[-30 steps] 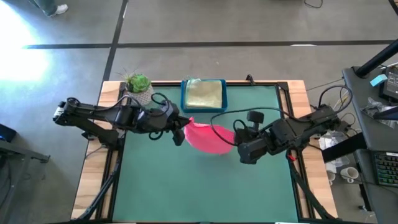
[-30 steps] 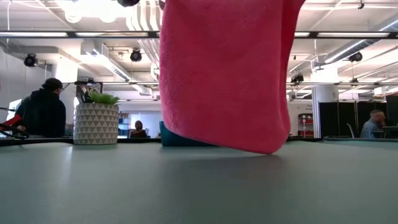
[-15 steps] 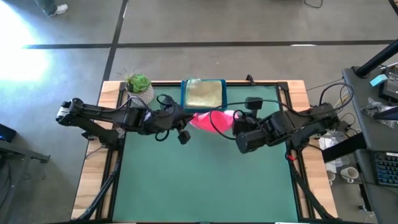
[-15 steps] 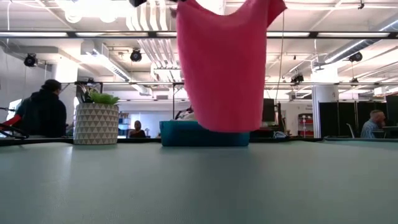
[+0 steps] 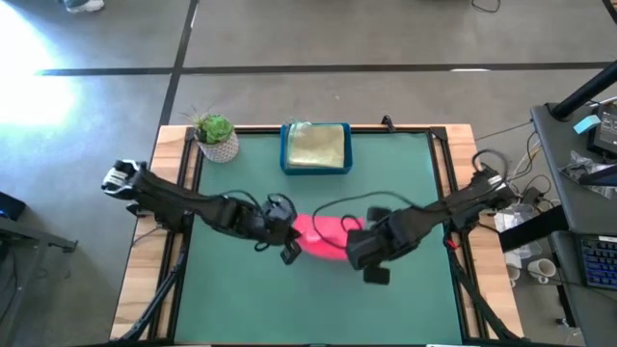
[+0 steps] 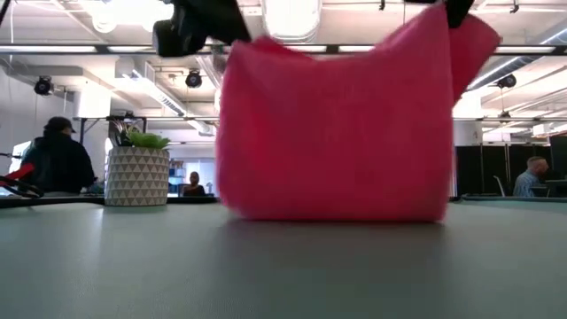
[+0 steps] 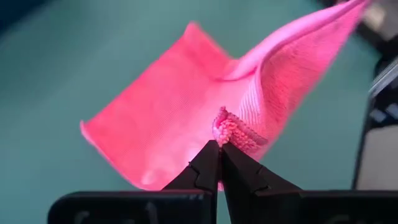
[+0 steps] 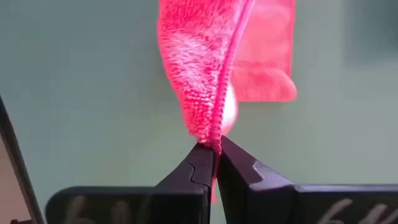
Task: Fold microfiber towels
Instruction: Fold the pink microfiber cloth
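A hot pink microfiber towel [image 5: 323,234] hangs spread between my two grippers over the middle of the green table; in the low view, the towel [image 6: 332,133] has its lower edge down at the table top. My left gripper [image 5: 289,234] is shut on its left upper corner, and my right gripper [image 5: 355,241] is shut on its right upper corner. A pale folded towel [image 5: 315,146] lies in the blue tray [image 5: 284,149] at the far edge. My left gripper pinches a bunched upper corner of the pink towel [image 7: 231,129] between its two shut fingertips, slanting down from the table's left. The cloth hangs away below it. My right gripper pinches the other upper corner by its hemmed edge [image 8: 214,138] between its shut fingertips, from above, pointing steeply down. The towel sags slightly between the two holds.
A potted plant [image 5: 216,135] stands at the far left corner, next to the blue tray. Green table surface [image 5: 318,299] lies bare toward the near edge. People sit in the room beyond the table [image 6: 60,159].
Both grippers swung the pink towel toward the far edge, then brought it back toward the near edge and down. The towel, which hung clear of the table half a second ago, is now down with its lower edge at the table. Both stayed shut.
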`<action>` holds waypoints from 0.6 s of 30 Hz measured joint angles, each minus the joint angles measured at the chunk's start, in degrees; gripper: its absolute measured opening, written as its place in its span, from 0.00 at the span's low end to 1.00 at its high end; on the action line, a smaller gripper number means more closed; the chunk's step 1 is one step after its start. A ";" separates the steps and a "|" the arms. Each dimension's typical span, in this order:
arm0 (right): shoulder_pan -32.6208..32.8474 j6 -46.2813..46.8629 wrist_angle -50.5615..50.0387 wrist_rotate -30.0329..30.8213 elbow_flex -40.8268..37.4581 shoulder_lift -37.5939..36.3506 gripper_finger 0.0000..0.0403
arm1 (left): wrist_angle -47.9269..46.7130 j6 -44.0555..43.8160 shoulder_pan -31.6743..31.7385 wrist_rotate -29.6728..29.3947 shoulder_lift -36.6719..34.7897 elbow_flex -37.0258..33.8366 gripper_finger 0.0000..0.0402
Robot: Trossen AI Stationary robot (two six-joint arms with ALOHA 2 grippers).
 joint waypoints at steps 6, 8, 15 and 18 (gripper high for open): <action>0.33 -0.29 4.18 0.68 -4.12 3.50 0.02 | -0.15 -0.46 -0.28 1.75 6.23 -0.01 0.00; 0.31 -0.27 4.53 1.65 -6.25 4.18 0.02 | -0.13 -0.48 -0.28 1.52 7.89 -0.10 0.00; 0.29 2.14 7.58 -3.30 -12.78 4.69 0.02 | -2.21 -0.48 -0.26 -0.75 7.98 -0.10 0.00; 0.57 2.17 8.20 -4.35 -13.12 4.61 0.02 | -5.88 -0.43 -0.03 -3.17 5.94 -0.10 0.00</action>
